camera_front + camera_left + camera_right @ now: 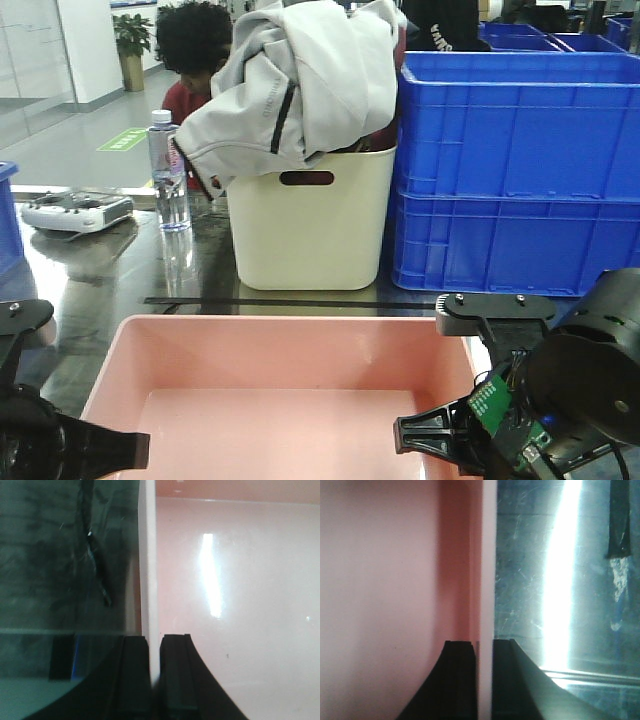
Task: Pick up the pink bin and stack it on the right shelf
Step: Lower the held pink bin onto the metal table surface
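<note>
Two pincers grip the pink bin [290,350], one on each short side wall, and the bin fills the near part of the front view from 8 o'clock to 4 o'clock. In the left wrist view the left pincer [155,642] is nearly closed, with one black finger [135,675] outside the wall, the other inside, and the pale rim pressed between them. The right pincer [484,647] stands the same way on the opposite wall, narrowed to the thickness of the rim. Around the bin lies the right shelf [90,290], dark and glossy; whether the bin rests on it or is lifted, I cannot tell. A black tape line [290,302] runs just behind the bin's far wall. Farther, at 12 o'clock, a cream bin [310,235] stands on the shelf with a grey jacket [300,80] heaped over it. Just beside it, at 2 o'clock, are stacked blue crates [520,170]. At 10 o'clock stand a water bottle [168,170] and a white controller [75,210]. Behind the jacket a person [195,40] with dark hair is partly hidden.
</note>
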Robot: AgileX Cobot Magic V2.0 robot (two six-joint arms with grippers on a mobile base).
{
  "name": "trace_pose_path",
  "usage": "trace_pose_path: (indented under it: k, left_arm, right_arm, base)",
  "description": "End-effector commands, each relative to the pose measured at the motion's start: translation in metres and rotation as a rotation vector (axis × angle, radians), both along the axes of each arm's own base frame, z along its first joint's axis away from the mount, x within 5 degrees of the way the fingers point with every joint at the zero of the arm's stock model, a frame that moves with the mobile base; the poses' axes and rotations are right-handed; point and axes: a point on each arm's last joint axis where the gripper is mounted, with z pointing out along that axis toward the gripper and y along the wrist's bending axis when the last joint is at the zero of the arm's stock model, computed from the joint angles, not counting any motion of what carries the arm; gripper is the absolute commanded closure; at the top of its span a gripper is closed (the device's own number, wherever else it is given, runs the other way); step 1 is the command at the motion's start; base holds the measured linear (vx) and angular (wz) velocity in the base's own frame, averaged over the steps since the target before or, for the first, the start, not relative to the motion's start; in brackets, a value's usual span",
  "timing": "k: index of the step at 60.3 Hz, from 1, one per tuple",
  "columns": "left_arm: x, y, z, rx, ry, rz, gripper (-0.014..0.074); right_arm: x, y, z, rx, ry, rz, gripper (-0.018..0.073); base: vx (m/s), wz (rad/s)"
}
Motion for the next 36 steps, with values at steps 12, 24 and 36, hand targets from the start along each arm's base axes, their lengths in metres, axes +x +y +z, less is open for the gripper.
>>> trace_pose_path:
  k: [12,24,36]
  left_arm:
    - [-0.0005,0.0041,0.0198,-0.011,-0.110,-0.007,0.0421]
    - [-0.0005,0.0041,0.0198,-0.011,-0.110,-0.007,0.0421]
    - [-0.0005,0.0041,0.0198,-0.011,-0.110,-0.007,0.0421]
  right_arm:
    - [0.0019,-0.0110,0.0175,-0.051,-0.097,0.001,0.0531]
    - [0.0019,-0.0110,0.0175,-0.051,-0.097,0.001,0.0531]
    - [0.0019,-0.0110,0.0175,-0.051,-0.097,0.001,0.0531]
  base:
    - [0.15,-0.11]
    - [0.12,-0.06]
    - [0.09,-0.06]
